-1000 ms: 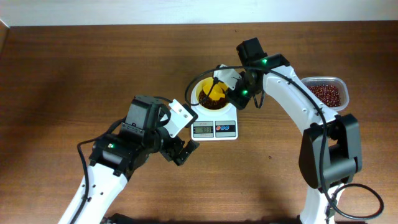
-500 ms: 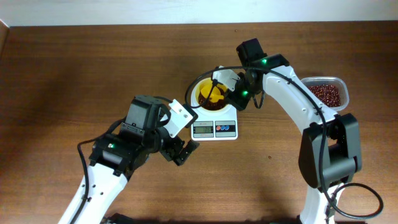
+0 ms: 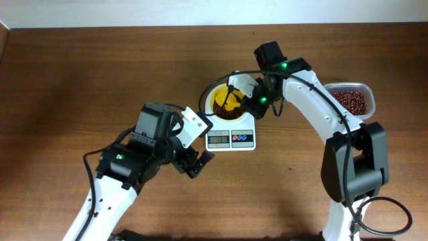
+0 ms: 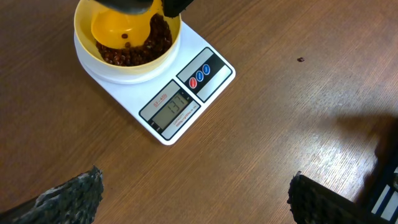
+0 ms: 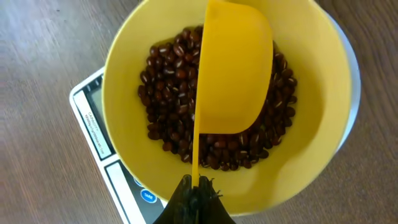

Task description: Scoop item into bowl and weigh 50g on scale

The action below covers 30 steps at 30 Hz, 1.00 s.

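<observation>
Overhead: bowl [image 3: 209, 100] sits on scale [image 3: 231, 138], left end effector [image 3: 197, 163] wide apart. Left wrist: display's [image 4: 171, 106] blurry. Right wrist: right end effector [image 5: 198, 193] clamped on scoop [image 5: 235, 68], tipped over beans [image 5: 168, 68]. Emptying step, we reckon; next, read weight.

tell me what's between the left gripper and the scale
Only bare wooden table lies between the open left gripper and the scale; the left wrist view shows it.

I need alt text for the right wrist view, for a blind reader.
A yellow scoop, held by its handle in the shut right gripper, hangs over a yellow bowl of reddish-brown beans. The bowl sits on a white scale on a wooden table.
</observation>
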Each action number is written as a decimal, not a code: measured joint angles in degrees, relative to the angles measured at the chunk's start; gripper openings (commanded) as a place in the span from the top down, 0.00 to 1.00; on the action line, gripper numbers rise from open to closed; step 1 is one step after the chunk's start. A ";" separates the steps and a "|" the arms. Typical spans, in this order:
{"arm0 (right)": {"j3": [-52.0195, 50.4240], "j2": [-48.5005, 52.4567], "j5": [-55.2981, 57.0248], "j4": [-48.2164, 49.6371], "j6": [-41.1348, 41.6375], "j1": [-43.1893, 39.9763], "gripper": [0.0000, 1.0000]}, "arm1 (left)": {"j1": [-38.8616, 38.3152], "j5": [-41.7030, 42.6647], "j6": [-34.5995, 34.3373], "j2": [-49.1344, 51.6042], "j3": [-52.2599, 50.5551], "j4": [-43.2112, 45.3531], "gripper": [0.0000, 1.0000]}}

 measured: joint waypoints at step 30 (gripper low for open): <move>0.09 0.02 -9.09 -0.68 8.20 -4.39 0.96 | 0.00 0.00 0.00 0.00 0.00 -0.02 0.01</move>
